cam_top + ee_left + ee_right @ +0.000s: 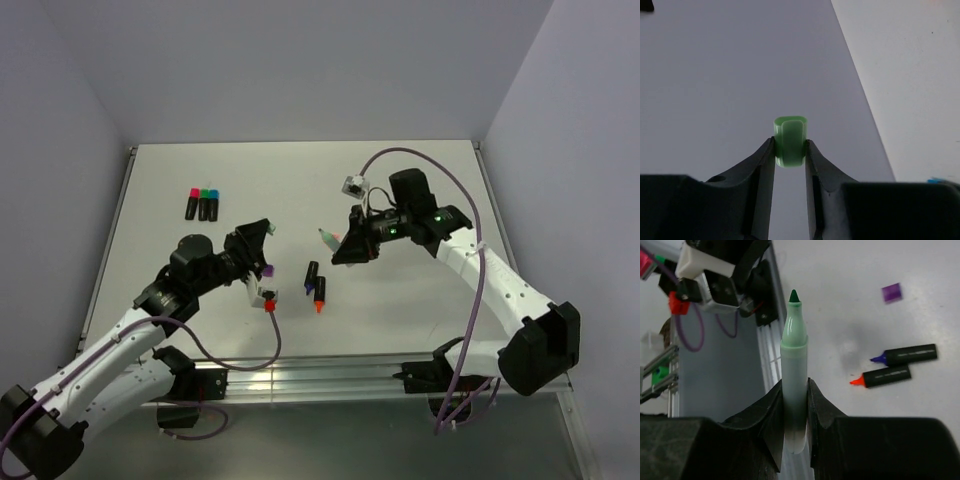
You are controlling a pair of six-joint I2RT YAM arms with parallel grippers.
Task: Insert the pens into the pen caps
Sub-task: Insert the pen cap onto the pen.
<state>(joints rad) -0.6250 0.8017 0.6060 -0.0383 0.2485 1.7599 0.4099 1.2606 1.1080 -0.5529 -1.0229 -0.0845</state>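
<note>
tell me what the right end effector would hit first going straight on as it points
Probably the left end effector, holding the green cap; the green pen in the right end effector aims roughly at it, though depth is unclear.

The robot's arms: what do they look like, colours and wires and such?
Both the left arm and right arm have white shells with black joints. A purple cable loops along each. The fingers are matte black wedges tapering to tips. Small green lights glow near the right wrist.
</note>
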